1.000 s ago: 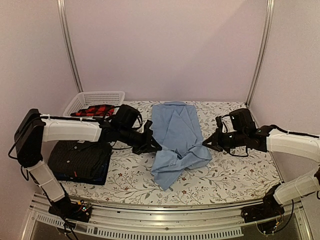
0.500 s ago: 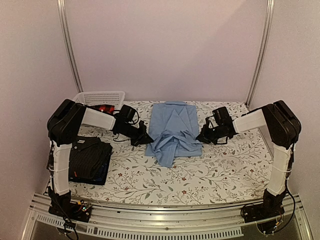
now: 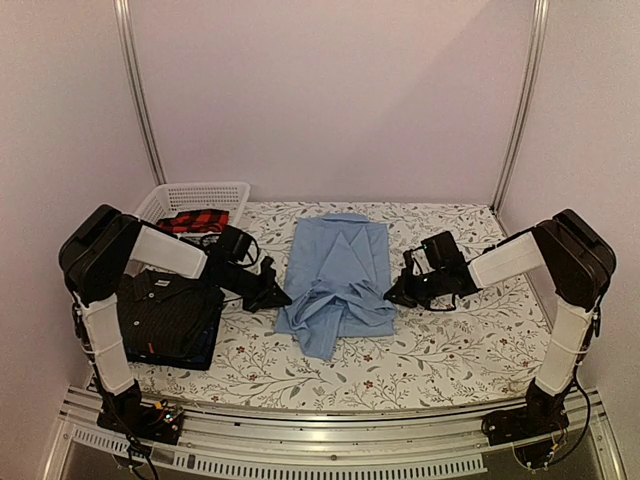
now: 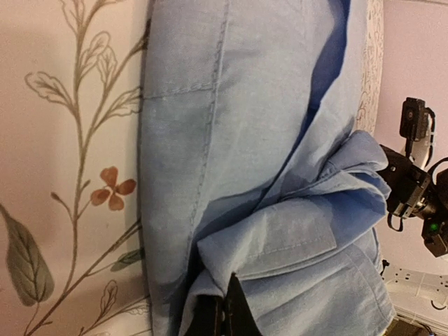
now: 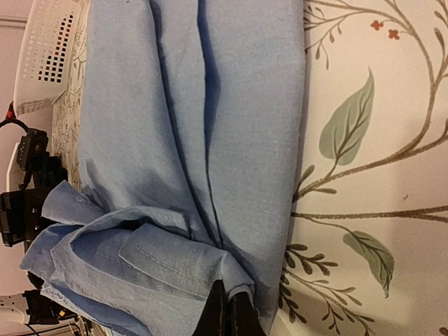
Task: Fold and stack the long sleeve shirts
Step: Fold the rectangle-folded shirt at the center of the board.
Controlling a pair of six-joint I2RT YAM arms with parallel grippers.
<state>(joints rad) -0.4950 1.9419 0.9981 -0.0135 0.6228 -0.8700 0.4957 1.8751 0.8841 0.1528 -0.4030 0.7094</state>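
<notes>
- Both jaws clenched: the left gripper (image 3: 272, 298) and right gripper (image 3: 392, 295) each pinch a side edge of the blue shirt (image 3: 338, 270).
- The shirt lies mid-way across the table (image 3: 450, 350), partly folded (near end bunched).
- Folded dark shirts (image 3: 165, 320) sit stacked at left, just before a basket (image 3: 195, 193) holding plaid cloth (image 3: 195, 221).

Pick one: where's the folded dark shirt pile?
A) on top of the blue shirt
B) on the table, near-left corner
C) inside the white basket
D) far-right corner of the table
B: the folded dark shirts sit on the table at its near-left corner, in front of the basket, while the blue shirt lies apart from them mid-table with nothing on it.
</notes>
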